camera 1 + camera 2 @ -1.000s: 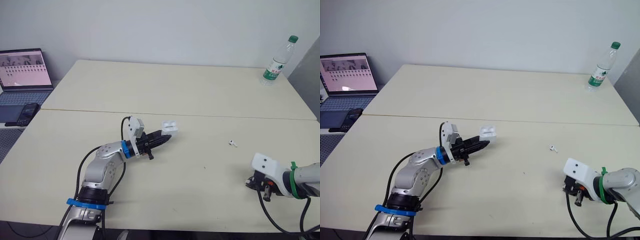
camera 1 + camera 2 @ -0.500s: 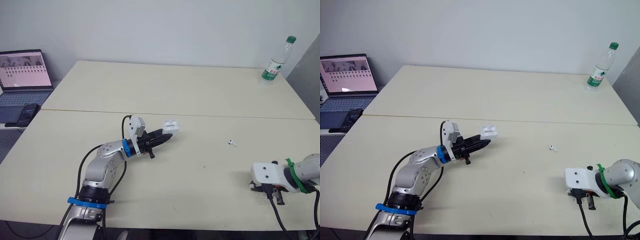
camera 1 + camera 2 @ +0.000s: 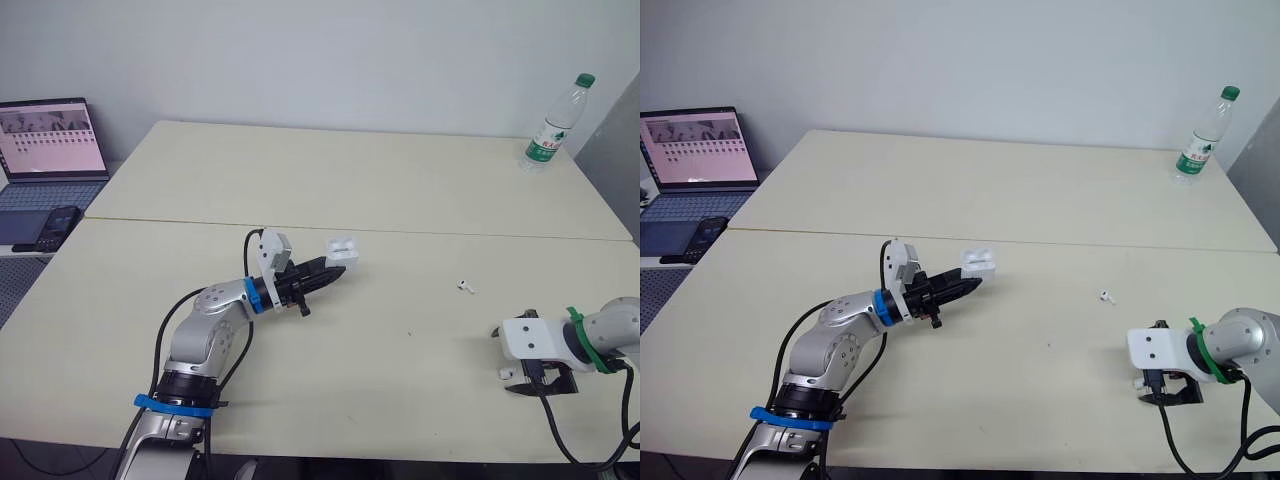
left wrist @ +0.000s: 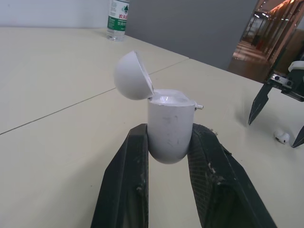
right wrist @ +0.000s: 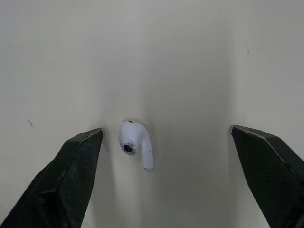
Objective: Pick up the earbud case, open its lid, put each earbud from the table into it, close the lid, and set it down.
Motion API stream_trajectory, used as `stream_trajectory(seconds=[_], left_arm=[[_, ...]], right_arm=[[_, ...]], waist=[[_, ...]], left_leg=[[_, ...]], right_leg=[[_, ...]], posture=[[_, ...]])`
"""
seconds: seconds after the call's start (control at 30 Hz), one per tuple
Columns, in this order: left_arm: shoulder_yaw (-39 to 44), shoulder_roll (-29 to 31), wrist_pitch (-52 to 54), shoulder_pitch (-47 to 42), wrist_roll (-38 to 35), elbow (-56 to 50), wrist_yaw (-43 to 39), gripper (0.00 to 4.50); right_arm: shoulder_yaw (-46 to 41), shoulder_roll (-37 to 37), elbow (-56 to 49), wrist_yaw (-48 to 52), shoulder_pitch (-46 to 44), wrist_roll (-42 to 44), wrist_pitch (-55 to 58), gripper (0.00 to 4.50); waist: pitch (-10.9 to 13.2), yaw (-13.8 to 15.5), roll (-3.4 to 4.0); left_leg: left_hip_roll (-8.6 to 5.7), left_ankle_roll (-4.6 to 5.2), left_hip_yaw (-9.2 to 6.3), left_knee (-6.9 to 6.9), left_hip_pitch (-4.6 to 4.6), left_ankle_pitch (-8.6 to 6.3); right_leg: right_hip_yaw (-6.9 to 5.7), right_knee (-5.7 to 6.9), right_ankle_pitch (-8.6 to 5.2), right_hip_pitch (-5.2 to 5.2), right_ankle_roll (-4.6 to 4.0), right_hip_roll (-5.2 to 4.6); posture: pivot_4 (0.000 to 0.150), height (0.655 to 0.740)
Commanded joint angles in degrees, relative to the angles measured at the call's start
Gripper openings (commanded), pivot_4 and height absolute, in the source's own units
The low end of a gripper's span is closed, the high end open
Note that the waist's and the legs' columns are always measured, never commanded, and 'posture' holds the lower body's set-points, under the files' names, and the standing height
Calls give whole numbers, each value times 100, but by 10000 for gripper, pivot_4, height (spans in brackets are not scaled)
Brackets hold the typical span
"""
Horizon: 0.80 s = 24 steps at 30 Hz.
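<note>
The white earbud case [image 4: 169,126] stands upright with its lid [image 4: 133,76] tipped open, and my left gripper [image 3: 335,271] is shut on its lower body, a little above the table left of centre. One white earbud [image 5: 135,142] lies on the table between the wide-apart fingers of my open right gripper [image 5: 166,131], which points down near the front right edge [image 3: 537,386]. A second earbud [image 3: 464,287] lies on the table between the two grippers. The left wrist view also catches the right gripper [image 4: 278,121] with the earbud [image 4: 281,137] under it.
A water bottle [image 3: 553,125] stands at the table's far right corner. A laptop [image 3: 50,140] and a dark phone [image 3: 50,228] sit on a side surface to the far left. A seam [image 3: 450,232] crosses the pale table.
My right gripper has turned at the wrist and spread its fingers wide over the earbud on the table. The left gripper and the case have stayed in place.
</note>
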Motion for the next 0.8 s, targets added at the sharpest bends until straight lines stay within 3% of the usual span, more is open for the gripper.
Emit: stream_trajectory(seconds=[0.03, 0.8], left_arm=[[-13, -12, -18, -63, -23, -240, 24, 7836], [-79, -12, -33, -90, 0, -231, 18, 7836]], right_arm=[[-113, -43, -223, 89, 74, -14, 156, 44772], [-121, 71, -281, 63, -375, -270, 438, 44772]], waist=[[0, 0, 0], [0, -2, 1]], left_leg=[[0, 0, 0, 0, 0, 0], [-1, 0, 3, 4, 1, 0]], right_leg=[[0, 0, 0, 0, 0, 0], [-1, 4, 1, -1, 0, 0]], posture=[[1500, 7362], [1500, 7362]])
